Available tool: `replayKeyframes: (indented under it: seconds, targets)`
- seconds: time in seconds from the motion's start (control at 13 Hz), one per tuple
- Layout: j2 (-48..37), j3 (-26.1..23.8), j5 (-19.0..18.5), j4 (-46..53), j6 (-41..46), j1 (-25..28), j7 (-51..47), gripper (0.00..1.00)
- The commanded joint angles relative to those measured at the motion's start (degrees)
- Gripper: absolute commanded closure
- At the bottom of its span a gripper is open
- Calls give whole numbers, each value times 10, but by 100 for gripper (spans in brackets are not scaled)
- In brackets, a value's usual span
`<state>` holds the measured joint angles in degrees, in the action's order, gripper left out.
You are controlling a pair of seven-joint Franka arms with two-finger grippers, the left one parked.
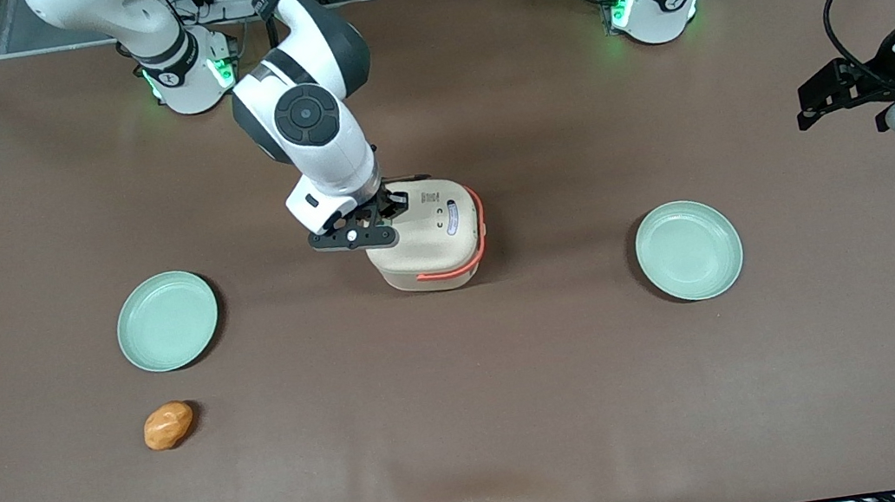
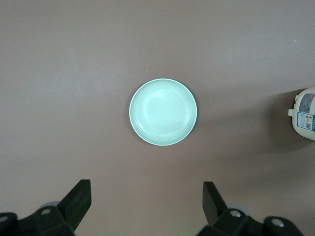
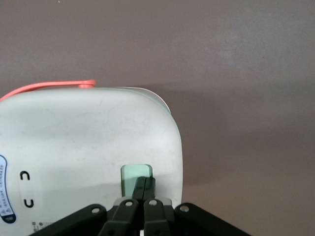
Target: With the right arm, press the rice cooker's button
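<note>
The cream-beige rice cooker [image 1: 437,239] with its coral-orange handle band stands mid-table, lid closed. It also shows in the right wrist view [image 3: 88,137] and at the edge of the left wrist view [image 2: 305,114]. A pale green button [image 3: 134,174] sits on its lid. The right arm [image 1: 307,122] reaches down over the cooker. My gripper [image 3: 144,183] is shut, its fingers pressed together with the tips resting on the green button. In the front view the gripper [image 1: 383,214] is over the cooker's lid, at the edge toward the working arm's end.
Two pale green plates lie on the brown table, one [image 1: 167,321] toward the working arm's end, one [image 1: 688,249] [image 2: 163,112] toward the parked arm's. A bread roll [image 1: 168,425] lies nearer the front camera than the first plate.
</note>
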<state>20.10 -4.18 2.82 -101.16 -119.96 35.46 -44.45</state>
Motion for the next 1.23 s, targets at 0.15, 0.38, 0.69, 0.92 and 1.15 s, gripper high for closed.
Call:
replayKeyframes:
  seconds: [0.15, 0.38, 0.69, 0.92, 1.15]
  targets:
    - [13, -8, -11, -11, -30, -2, -16, 100]
    - [-34, -9, -3, 21, 29, -28, -6, 96]
    - [-83, -8, -3, 89, 146, -65, 16, 60]
    - [-158, -3, -8, 91, 230, -126, 139, 0]
    - [-179, 69, -3, 122, 303, -166, 262, 0]
